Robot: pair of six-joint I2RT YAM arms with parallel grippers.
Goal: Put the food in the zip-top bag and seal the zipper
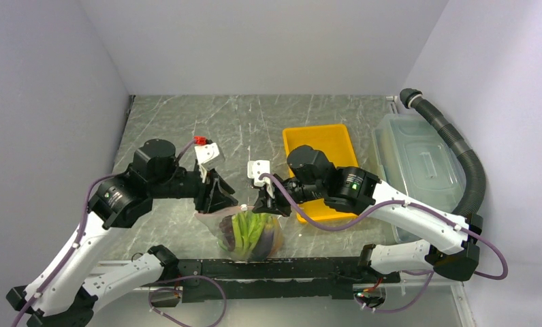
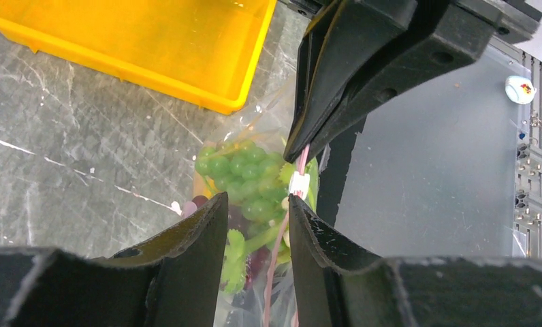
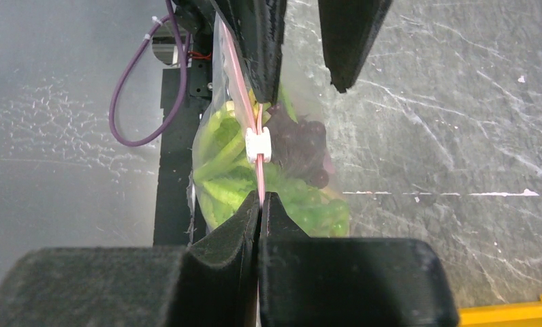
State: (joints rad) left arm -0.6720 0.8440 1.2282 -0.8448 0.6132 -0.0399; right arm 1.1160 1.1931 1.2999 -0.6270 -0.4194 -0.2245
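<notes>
Zip-top bag: thin, limp film, judged light even loaded with the food. Only the stiffer zipper offers a firm hold. The bag hangs between and below both claws.

Right claw: clenched on the zipper, just short of the white slider.

Left claw: parted, with the strip running beside one finger, unpinched.
</notes>
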